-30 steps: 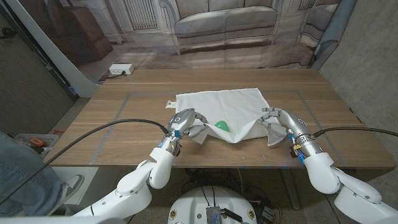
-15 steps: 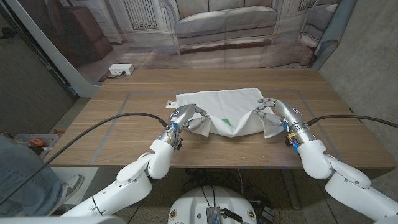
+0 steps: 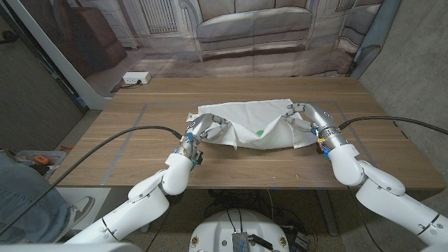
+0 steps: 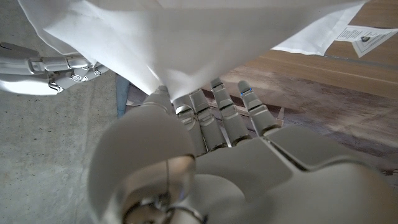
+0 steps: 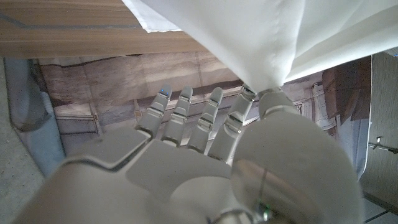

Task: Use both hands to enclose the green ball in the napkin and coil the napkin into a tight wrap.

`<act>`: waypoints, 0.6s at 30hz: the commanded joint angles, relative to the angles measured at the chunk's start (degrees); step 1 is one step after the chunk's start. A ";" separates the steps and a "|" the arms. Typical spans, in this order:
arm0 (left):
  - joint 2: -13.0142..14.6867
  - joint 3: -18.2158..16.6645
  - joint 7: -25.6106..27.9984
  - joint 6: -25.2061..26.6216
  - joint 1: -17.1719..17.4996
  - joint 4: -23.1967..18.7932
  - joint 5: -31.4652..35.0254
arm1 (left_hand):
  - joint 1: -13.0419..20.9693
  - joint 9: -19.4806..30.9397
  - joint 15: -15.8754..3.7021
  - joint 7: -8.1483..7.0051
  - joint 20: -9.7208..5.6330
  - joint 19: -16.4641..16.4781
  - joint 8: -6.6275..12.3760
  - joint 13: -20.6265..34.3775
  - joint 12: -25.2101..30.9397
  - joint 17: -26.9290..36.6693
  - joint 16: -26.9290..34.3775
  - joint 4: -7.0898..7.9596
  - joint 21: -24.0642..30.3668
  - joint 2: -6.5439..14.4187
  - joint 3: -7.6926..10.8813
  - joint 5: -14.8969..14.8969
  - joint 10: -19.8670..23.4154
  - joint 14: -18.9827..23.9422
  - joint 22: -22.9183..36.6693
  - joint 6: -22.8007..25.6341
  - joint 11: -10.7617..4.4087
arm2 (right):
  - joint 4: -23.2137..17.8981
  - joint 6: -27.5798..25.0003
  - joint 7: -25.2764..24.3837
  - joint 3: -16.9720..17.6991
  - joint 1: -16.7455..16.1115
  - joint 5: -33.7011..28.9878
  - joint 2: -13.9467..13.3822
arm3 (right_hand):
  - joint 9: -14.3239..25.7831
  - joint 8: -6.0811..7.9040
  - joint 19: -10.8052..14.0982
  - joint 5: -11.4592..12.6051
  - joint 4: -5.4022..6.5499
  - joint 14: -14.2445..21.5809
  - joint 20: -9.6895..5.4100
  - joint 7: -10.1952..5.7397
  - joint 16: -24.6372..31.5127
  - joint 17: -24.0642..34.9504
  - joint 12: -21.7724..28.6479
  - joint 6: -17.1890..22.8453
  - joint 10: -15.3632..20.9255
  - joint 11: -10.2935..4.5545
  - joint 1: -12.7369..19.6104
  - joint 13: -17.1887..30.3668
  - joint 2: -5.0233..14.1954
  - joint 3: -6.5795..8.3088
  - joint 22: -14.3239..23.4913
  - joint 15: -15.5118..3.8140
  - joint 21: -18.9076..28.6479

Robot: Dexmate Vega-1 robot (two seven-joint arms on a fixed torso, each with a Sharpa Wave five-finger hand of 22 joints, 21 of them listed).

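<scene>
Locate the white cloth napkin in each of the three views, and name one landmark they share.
Head view: the white cloth napkin lies mid-table, its near edge lifted and folded over by both robot hands.
Left wrist view: it hangs across the picture, pinched by the left robot hand.
Right wrist view: it drapes from the wooden table, pinched by the right robot hand.
Shared landmark: the wooden table top, seen under the napkin in all three.

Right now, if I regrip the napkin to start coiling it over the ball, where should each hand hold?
Probably keep to the napkin's near corners, where left hand and right hand pinch it, coming from the near edge: lifted fold nearly covers green ball.
</scene>
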 commanded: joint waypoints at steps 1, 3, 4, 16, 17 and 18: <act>-2.36 -0.98 -3.89 4.15 -4.11 0.44 -8.77 | -0.56 0.21 -0.10 0.84 1.55 1.26 -0.63 0.14 0.18 0.19 0.11 0.50 0.53 -0.33 1.38 0.42 -0.10 -0.11 0.19 -0.72 1.27 | 2.99 -4.43 3.26 -5.29 7.96 1.10 -0.15 | 0.17 0.06 -0.22 -0.16 0.18 0.45 -0.12 0.13 0.22 0.19 -0.08 0.42 0.09 -0.41 -0.62 0.08 -0.01 0.44 0.14 -0.50 -0.09; -2.98 -0.57 -4.17 5.38 -5.43 0.98 -9.48 | -0.67 0.24 0.23 0.99 1.71 0.88 -0.90 0.14 0.07 0.20 0.02 0.69 0.31 -0.41 1.86 0.49 -0.61 -0.35 0.15 -0.91 1.38 | 3.86 -4.45 3.55 -5.86 8.99 1.76 -0.13 | 0.16 0.06 -0.23 -0.16 0.18 0.46 -0.08 0.13 0.23 0.19 -0.08 0.43 0.11 -0.38 -0.64 0.08 -0.02 0.45 0.14 -0.41 -0.07; -3.16 -0.34 -4.35 5.63 -6.07 1.29 -9.85 | -0.72 0.26 0.33 1.03 1.51 0.23 -1.07 0.15 0.00 0.22 -0.02 0.82 0.02 -0.37 2.25 0.54 -1.03 -0.54 0.13 -1.01 1.39 | 4.19 -4.67 3.71 -6.16 9.48 1.99 -0.12 | 0.16 0.06 -0.24 -0.16 0.18 0.46 -0.06 0.13 0.22 0.19 -0.08 0.44 0.10 -0.38 -0.66 0.08 -0.02 0.45 0.15 -0.44 -0.07; -5.03 3.92 -6.99 19.42 -13.82 1.13 -11.83 | -1.16 0.35 1.45 1.45 1.86 -0.25 -2.25 0.19 -0.20 0.23 -0.39 1.40 -0.31 -0.78 4.13 0.63 -3.16 -2.63 0.10 -2.11 2.28 | 8.96 -8.22 7.14 -12.39 17.18 1.97 0.52 | 0.16 0.04 -0.67 -0.17 0.23 0.87 -0.02 0.12 0.37 0.21 -0.05 0.47 0.20 -0.32 -0.84 0.08 -0.04 0.51 0.16 -0.56 -0.13; -5.25 4.32 -6.26 20.52 -14.21 1.07 -11.36 | -1.17 0.35 1.58 1.43 1.89 -0.26 -2.29 0.19 -0.19 0.23 -0.43 1.42 -0.32 -0.79 4.21 0.63 -3.23 -2.79 0.09 -2.13 2.26 | 9.31 -8.56 7.46 -12.82 17.84 2.03 0.65 | 0.16 0.04 -0.70 -0.17 0.23 0.91 -0.04 0.12 0.38 0.21 -0.04 0.47 0.21 -0.32 -0.86 0.08 -0.04 0.52 0.16 -0.59 -0.13; -5.26 4.88 -5.59 21.61 -14.66 0.95 -10.62 | -1.20 0.36 1.67 1.38 1.93 -0.54 -2.34 0.20 -0.17 0.23 -0.48 1.44 -0.46 -0.84 4.36 0.64 -3.34 -3.05 0.08 -2.12 2.25 | 9.73 -8.83 7.68 -13.14 18.48 2.22 0.85 | 0.15 0.03 -0.74 -0.17 0.24 0.95 -0.02 0.12 0.40 0.21 -0.05 0.47 0.19 -0.33 -0.88 0.08 -0.05 0.52 0.16 -0.61 -0.14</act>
